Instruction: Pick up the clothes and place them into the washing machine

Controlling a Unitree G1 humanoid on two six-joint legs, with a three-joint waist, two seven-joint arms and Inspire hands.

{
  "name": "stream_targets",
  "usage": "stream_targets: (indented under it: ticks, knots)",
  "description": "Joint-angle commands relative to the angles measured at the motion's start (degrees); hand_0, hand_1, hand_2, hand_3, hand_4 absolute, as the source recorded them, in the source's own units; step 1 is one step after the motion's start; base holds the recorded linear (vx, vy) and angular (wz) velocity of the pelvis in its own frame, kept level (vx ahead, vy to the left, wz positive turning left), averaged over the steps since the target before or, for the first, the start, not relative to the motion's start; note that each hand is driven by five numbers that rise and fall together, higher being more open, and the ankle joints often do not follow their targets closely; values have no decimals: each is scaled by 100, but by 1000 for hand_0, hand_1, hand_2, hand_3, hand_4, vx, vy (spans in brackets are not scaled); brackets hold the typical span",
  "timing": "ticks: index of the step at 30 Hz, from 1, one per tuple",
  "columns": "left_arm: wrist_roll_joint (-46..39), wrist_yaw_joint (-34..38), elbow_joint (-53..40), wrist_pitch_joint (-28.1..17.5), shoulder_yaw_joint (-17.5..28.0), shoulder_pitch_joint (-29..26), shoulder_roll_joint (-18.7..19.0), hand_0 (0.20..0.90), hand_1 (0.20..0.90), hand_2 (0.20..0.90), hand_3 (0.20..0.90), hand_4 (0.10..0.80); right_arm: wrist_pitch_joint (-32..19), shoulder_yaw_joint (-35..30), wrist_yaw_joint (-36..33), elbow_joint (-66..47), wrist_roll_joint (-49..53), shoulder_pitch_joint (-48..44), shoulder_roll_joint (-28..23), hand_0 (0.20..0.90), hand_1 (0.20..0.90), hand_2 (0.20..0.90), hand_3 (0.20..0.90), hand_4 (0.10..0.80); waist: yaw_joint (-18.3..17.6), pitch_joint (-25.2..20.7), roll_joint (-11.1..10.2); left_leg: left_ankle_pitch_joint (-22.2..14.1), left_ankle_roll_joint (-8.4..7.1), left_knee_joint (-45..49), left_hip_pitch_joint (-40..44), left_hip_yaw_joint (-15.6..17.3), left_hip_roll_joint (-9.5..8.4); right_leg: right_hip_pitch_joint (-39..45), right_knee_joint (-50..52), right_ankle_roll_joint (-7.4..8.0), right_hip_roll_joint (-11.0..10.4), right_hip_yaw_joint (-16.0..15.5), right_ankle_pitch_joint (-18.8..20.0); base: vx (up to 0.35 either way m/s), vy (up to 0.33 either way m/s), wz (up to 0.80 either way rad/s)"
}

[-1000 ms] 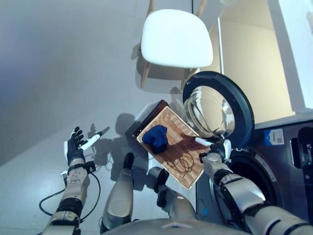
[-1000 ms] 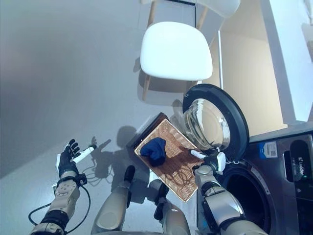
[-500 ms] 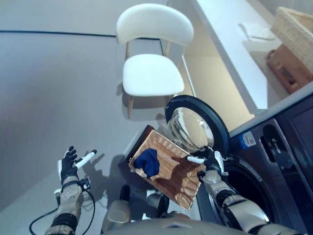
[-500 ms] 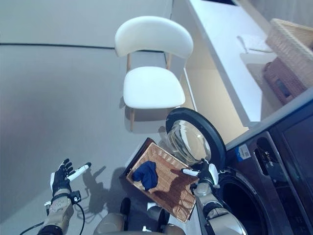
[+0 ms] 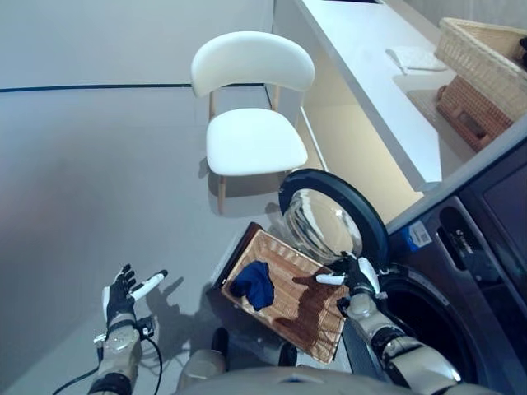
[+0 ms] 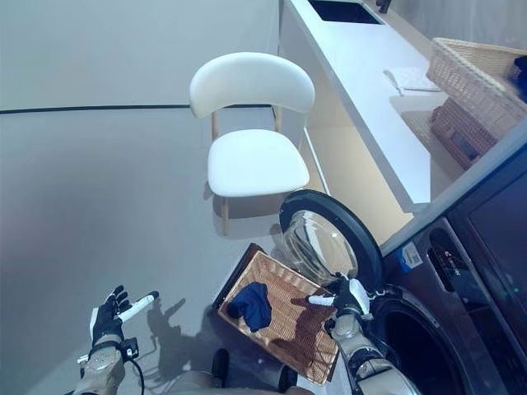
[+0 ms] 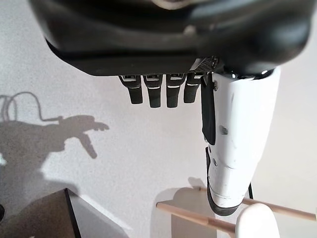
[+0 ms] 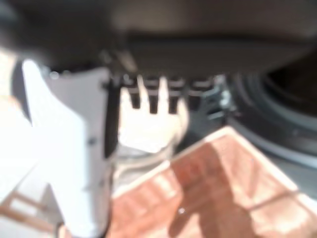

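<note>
Blue garment [image 5: 254, 283] in wicker basket [image 5: 317, 325] beside open washer door [image 5: 372, 226]. Right hand [image 5: 354, 278] at basket's 3 o'clock rim, left hand [image 5: 120, 295] over floor; both fingers straight, holding nothing.

Open grey floor [image 5: 99, 164] lies wide around the left hand [image 5: 120, 293]. The round glass washer door [image 5: 329, 218] hangs open beside the flat wicker basket [image 5: 288, 288], leaving the dark drum opening [image 5: 428, 317] clear. A white chair [image 5: 247, 123] stands beyond.
</note>
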Motion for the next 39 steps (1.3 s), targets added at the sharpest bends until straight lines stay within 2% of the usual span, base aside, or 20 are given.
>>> stream_targets:
  ticks: [1,11,21,30,31,39]
  knots:
    - [108,160,-239,-405,-109,-370,125,900,900,900,900,800,-243,250,-128,-276,-258,-538,-182,900,900,900,900,800,189,-16,-4,-426,-157,194,-121,115,-225,-379,473,-109,-84,-2,241,-21,8,14]
    - [28,205,-354,-453,-151,-462,125,900,900,900,900,800,-236,634,-133,-70,-363,-939,82,900,900,900,900,800,338,219,49,-415,-134,382,-429,13,-259,-597,621,-140,-135,-90,226,-32,5,12]
    - [-110,297,-565,-537,-422,-737,99,900,900,900,900,800,-178,959,-267,48,-405,-1557,277,900,900,900,900,800,442,717,168,-377,-121,860,-1110,-102,-266,-1119,975,-210,-224,-210,256,-84,2,12]
    - [-134,352,-551,-547,-557,-924,109,900,900,900,900,800,-166,933,-407,405,-215,-1749,483,900,900,900,900,800,498,916,237,-406,-113,1193,-1488,-164,-280,-1437,1256,-257,-285,-239,204,-64,16,9]
    - [-106,368,-799,-546,-558,-902,121,900,900,900,900,800,-172,949,-412,429,-193,-1746,516,900,900,900,900,800,512,958,271,-407,-109,1263,-1576,-181,-288,-1522,1324,-271,-301,-249,197,-72,24,6]
    - [-106,357,-1088,-585,-618,-963,166,900,900,900,900,800,-149,984,-475,600,-164,-1936,502,900,900,900,900,800,547,1173,316,-393,-96,1589,-2064,-228,-310,-1905,1583,-307,-366,-283,209,-91,14,10]
